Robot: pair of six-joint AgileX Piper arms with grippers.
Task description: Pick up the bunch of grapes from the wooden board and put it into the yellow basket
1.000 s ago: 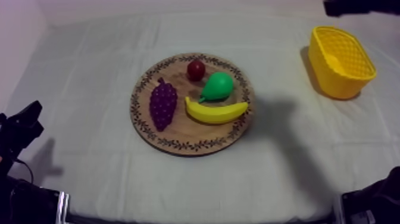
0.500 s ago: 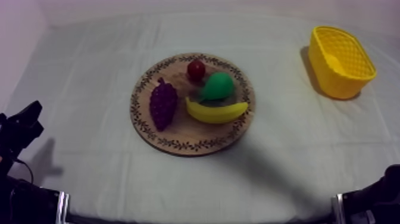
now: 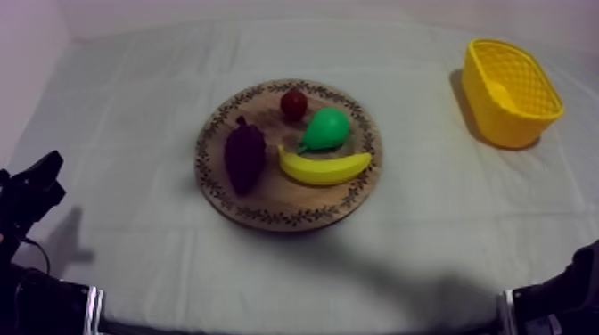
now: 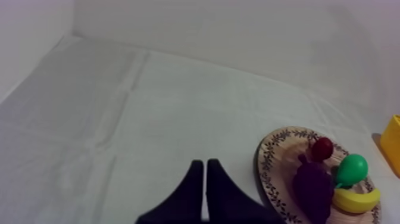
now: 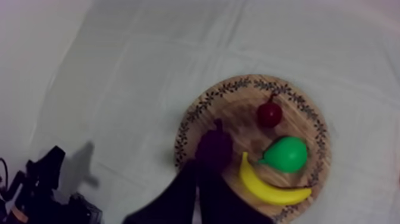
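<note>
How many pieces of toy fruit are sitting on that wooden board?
4. The bunch of grapes lies at the left of the board, the small red fruit at its far edge, the pear just beside that, and the banana in front of the pear. None looks hidden.

A shadow point(image 3: 223, 181) that lay on the cloth point(image 3: 419, 178) beside the wooden board point(image 3: 287, 214) now darkens the bunch of grapes point(image 3: 244, 158).

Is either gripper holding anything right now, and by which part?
Nothing is held. The left gripper and right gripper are shut on nothing; the bunch of grapes lies on the wooden board.
</note>
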